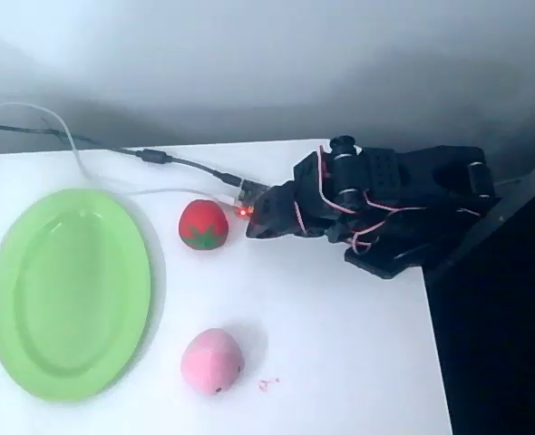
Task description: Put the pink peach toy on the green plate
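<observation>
- The peach [212, 361] is seen on the desk [340, 362], just right of the plate [68, 292], apart from its rim.
- A red toy [203, 224] lies beyond the peach, also right of the plate.
- The claw [257, 220] is found beside the red toy; its jaws cannot be told.
- No grasp is judged begun; a reach back to the peach is called for.

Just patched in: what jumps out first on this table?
The green plate fills the left of the overhead view. Right of it lie two toys: the red toy higher up, and the pink peach lower, near the plate's rim. The black arm sits folded at the table's right edge, its gripper close beside the red toy.
</observation>
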